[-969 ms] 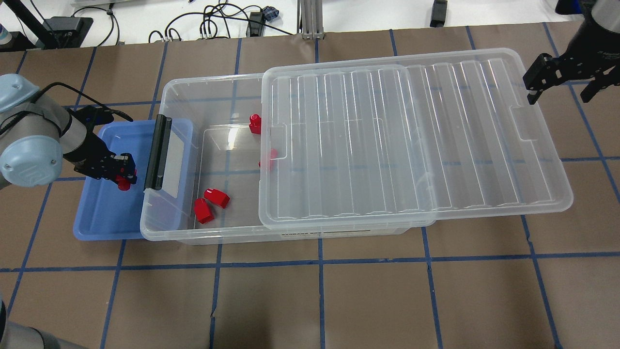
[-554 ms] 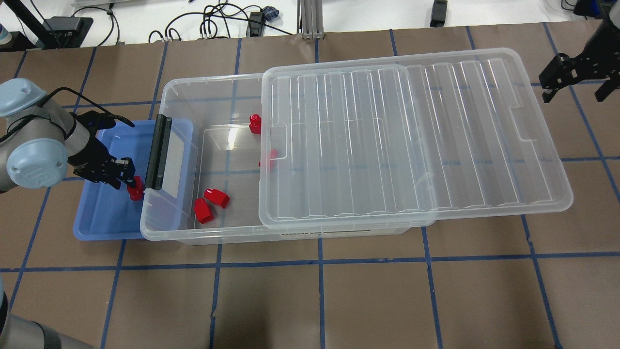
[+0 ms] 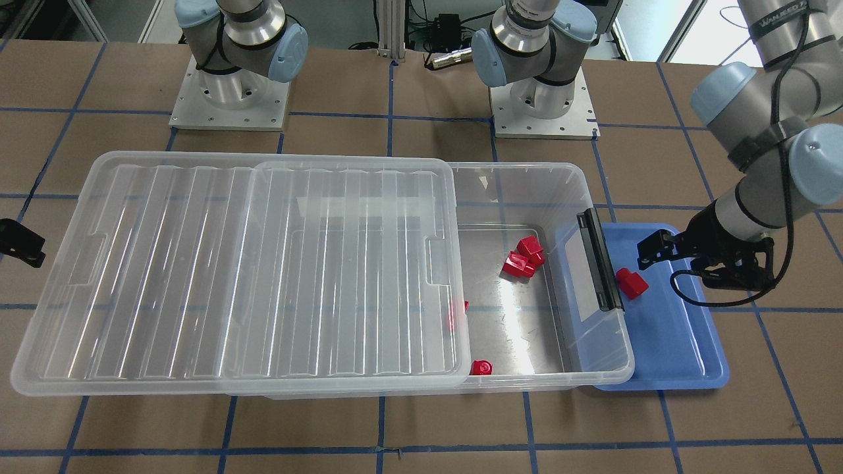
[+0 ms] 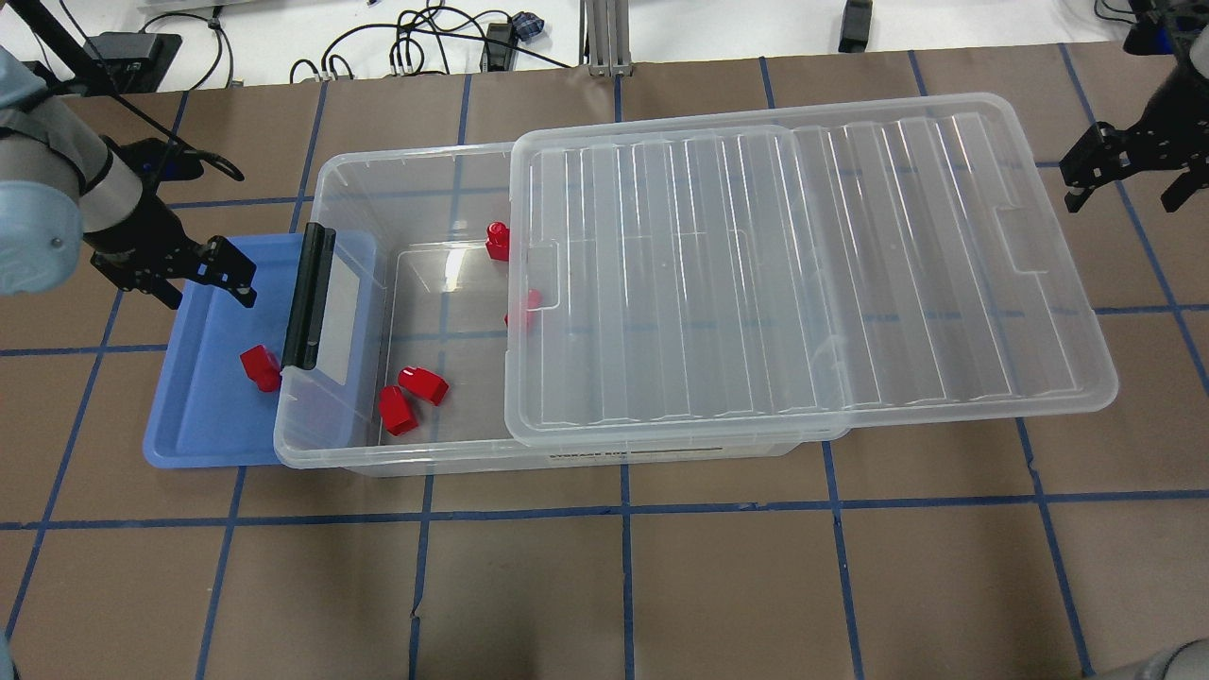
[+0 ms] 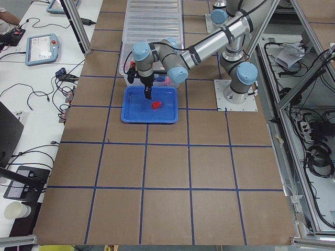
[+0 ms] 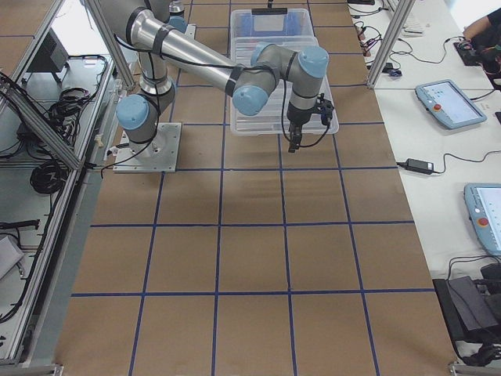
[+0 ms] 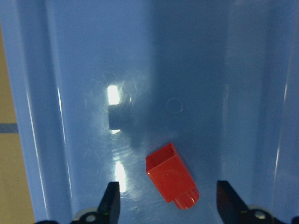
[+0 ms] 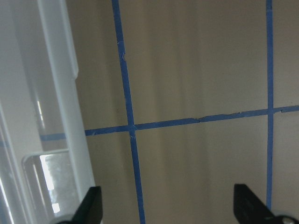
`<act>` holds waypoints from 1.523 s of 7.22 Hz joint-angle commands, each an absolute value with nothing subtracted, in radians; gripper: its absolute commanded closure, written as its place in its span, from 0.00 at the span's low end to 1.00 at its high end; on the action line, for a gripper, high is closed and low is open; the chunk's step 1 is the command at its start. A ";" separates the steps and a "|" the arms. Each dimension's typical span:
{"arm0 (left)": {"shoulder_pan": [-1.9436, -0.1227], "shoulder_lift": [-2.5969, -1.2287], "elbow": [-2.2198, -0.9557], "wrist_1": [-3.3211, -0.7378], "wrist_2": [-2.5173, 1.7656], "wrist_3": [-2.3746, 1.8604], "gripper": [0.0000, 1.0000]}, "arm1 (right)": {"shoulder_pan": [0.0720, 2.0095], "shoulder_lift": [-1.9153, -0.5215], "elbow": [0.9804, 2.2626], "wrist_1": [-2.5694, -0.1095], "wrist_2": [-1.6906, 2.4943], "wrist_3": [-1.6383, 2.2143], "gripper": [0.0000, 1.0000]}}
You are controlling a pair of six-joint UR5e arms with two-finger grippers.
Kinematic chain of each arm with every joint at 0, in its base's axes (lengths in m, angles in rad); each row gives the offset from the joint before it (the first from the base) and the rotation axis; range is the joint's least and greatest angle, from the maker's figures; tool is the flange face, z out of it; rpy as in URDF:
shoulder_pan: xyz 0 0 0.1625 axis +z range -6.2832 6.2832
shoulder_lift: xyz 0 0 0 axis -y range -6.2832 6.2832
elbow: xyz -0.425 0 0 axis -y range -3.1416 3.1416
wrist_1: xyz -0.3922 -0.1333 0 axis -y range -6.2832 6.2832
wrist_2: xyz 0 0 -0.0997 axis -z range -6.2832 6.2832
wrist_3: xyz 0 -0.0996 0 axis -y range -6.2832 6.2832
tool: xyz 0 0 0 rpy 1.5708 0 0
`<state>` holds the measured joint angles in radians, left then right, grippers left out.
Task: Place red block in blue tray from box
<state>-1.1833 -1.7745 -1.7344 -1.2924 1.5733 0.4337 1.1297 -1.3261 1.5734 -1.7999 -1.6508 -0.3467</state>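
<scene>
A red block [image 4: 258, 366] lies loose on the floor of the blue tray [image 4: 203, 416], close to the box's latch end. It also shows in the front view [image 3: 631, 283] and in the left wrist view [image 7: 172, 179]. My left gripper [image 4: 203, 283] is open and empty, above the tray's far part, apart from the block; the wrist view [image 7: 170, 210] shows both fingers wide apart. The clear box [image 4: 416, 161] holds several more red blocks [image 4: 422, 383]. My right gripper [image 4: 1129, 189] is open and empty, off the lid's right end.
The ribbed lid [image 4: 803, 264] lies slid right over most of the box, overhanging its right end. The black latch [image 4: 307, 297] overlaps the tray's right rim. A smaller studded red piece [image 4: 497, 241] sits by the lid's edge. Cables lie beyond the table's far edge.
My left gripper has let go of the red block, which now lies in the tray, and has drawn back and up to the left. My right gripper has moved further right.
</scene>
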 commanded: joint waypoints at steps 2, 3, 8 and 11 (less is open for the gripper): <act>-1.393 -1.677 -1.556 -1.493 1.572 0.262 0.00 | 1.129 -1.312 1.574 -1.809 -1.649 -0.350 0.00; -1.492 -1.668 -1.549 -1.493 1.560 0.220 0.00 | 1.129 -1.312 1.574 -1.806 -1.654 -0.350 0.00; -1.586 -1.551 -1.556 -1.592 1.557 0.233 0.00 | 1.129 -1.315 1.629 -1.806 -1.655 -0.362 0.00; -1.529 -1.583 -1.548 -1.606 1.559 0.232 0.00 | 1.143 -1.327 1.629 -1.789 -1.638 -0.348 0.00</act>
<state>-1.5474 -1.5807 -1.5567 -1.6023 1.5592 0.2315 1.1367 -1.3254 1.6286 -1.7934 -1.6428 -0.3522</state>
